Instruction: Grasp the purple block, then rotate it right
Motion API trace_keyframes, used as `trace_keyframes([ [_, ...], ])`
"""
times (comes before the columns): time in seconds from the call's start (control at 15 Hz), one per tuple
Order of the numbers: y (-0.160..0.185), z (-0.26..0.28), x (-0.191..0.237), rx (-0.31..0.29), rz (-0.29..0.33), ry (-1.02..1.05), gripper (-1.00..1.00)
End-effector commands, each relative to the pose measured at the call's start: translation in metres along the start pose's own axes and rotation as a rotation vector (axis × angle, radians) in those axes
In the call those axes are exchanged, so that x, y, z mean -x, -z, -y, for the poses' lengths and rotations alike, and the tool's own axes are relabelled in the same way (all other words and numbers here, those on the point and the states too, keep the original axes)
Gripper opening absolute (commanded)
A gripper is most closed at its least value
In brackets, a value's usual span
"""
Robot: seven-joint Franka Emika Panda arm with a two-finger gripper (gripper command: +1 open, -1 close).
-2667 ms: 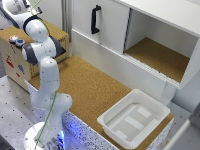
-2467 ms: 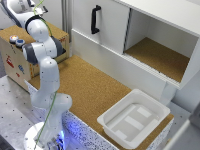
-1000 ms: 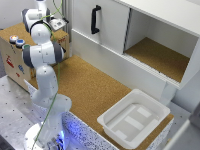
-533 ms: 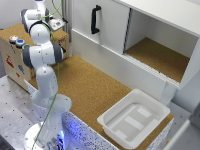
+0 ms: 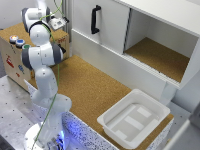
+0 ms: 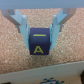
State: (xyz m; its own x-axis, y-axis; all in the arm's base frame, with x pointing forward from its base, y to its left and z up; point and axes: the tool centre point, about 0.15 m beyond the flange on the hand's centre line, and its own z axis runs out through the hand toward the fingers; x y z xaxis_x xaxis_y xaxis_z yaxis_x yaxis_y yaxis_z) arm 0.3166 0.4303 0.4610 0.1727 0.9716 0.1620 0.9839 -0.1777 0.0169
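A cork-textured counter (image 5: 95, 90) runs beneath a white cabinet (image 5: 150, 35), whose closed door carries a black handle (image 5: 94, 19) and whose other bay stands open onto a cork-lined shelf (image 5: 157, 56). At the counter's near corner, toward the exterior view's right, sits a white rectangular plastic tub (image 5: 135, 117) with smooth walls and rounded corners. A wooden box (image 5: 20, 62) stands at the far end on the exterior view's left, beside the white jointed arm (image 5: 42, 55). In the wrist view the purple block (image 6: 40, 42) is at the grainy cork top of the wooden box: a dark cube, glossy, with a yellow letter A on one face and a yellow bar on the face above. The gripper (image 6: 40, 31) has its pale blue fingers (image 6: 21, 25) pressed against the block's two sides, pinching it.
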Motion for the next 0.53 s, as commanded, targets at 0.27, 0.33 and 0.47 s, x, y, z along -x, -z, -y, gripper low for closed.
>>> trace_keyframes([
  [0.27, -0.003, 0.028, -0.024, 0.134, 0.132, -0.446, -1.0],
  [0.33, -0.002, 0.032, -0.029, 0.151, 0.13, -0.514, -1.0],
  [0.47, -0.006, 0.036, -0.039, 0.171, 0.182, -0.612, -1.0],
])
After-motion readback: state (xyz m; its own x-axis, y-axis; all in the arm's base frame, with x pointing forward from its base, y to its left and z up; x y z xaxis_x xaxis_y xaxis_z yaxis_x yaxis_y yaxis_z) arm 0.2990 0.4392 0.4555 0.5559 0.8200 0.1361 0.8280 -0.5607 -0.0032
